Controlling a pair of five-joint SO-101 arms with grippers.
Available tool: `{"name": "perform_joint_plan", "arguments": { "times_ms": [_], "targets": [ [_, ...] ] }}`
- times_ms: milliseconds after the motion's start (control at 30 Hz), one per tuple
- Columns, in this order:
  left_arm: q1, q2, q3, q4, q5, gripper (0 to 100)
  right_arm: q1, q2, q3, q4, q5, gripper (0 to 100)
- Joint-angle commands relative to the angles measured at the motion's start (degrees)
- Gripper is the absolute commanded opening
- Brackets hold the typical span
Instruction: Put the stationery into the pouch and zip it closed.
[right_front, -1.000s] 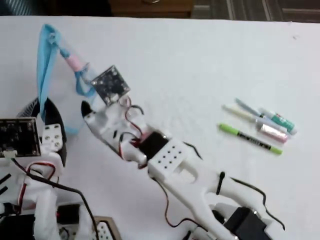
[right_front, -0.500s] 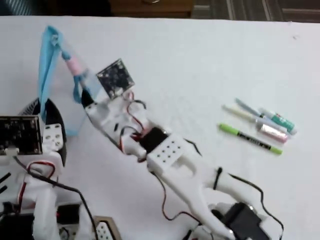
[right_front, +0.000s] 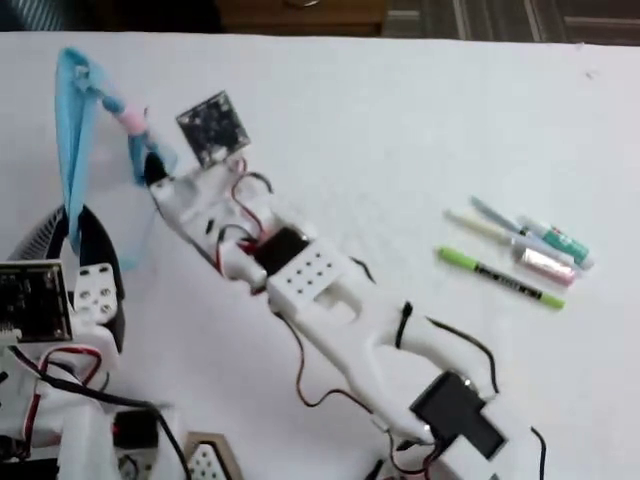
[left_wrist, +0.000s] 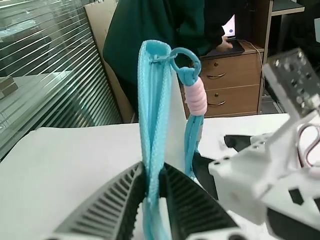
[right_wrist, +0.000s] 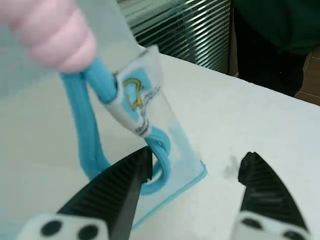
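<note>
The pouch (right_front: 72, 130) is clear with a light-blue zipper edge and stands upright at the table's far left. My left gripper (left_wrist: 154, 172) is shut on that blue edge (left_wrist: 152, 100), seen in the high view at the gripper (right_front: 85, 222). A pink bead (left_wrist: 195, 96) and blue cord hang from the zipper ring. My right gripper (right_wrist: 195, 170) is open beside the cord loop (right_wrist: 159, 150), with the pink bead (right_wrist: 55, 30) just above; in the high view the gripper (right_front: 148, 170) sits next to the bead (right_front: 130, 120). The stationery (right_front: 520, 250), pens and markers, lies on the table at the right.
The right arm (right_front: 320, 290) stretches diagonally across the middle of the white table (right_front: 400, 130). The left arm's base (right_front: 40, 310) fills the near-left corner. A green marker (right_front: 500, 277) is the nearest of the stationery. Dark furniture lies beyond the far edge.
The right arm has swung farther toward the far left, following the zipper cord. The pouch's top and pink bead have shifted left, and the left arm has drawn back a little.
</note>
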Motion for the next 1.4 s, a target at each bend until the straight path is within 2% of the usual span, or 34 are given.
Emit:
{"name": "perform_joint_plan", "arguments": {
  "times_ms": [0,233,467,633,700,800,833,900,1100,1367],
  "targets": [
    [0.0,0.3,-2.4,0.0,-0.4,2,-0.7,-0.6,-4.5,-0.4,-1.0,27.7],
    [0.0,0.3,-0.3,-0.2,-0.4,2,-1.6,-0.3,-10.9,4.3,-1.1,27.7],
    [0.0,0.3,-0.7,-0.2,-0.3,2,-1.2,5.3,-15.3,-1.7,-0.7,27.6],
    [0.0,0.3,-0.7,-0.2,-0.4,2,-0.1,9.5,-20.3,-1.8,-0.7,26.5],
    [0.0,0.3,-0.7,-0.2,-0.4,2,1.0,10.2,-21.7,-1.7,-0.7,20.0],
    [-0.1,0.3,-0.7,-0.1,-0.4,2,4.6,10.6,-24.2,-1.7,-0.8,4.6],
    [-0.1,0.3,-0.7,-0.1,-0.4,2,5.8,10.6,-24.9,-1.7,-0.9,2.8],
    [-0.1,0.3,-0.6,-0.1,-0.4,2,7.4,10.2,-26.0,-1.7,-1.0,7.0],
    [-0.2,0.3,-0.3,-0.1,-0.4,2,7.4,10.2,-32.3,3.3,-1.0,29.3],
    [-0.2,0.3,-0.1,-0.1,-0.5,2,7.1,10.2,-42.7,9.5,-0.8,30.8]
  ]
}}
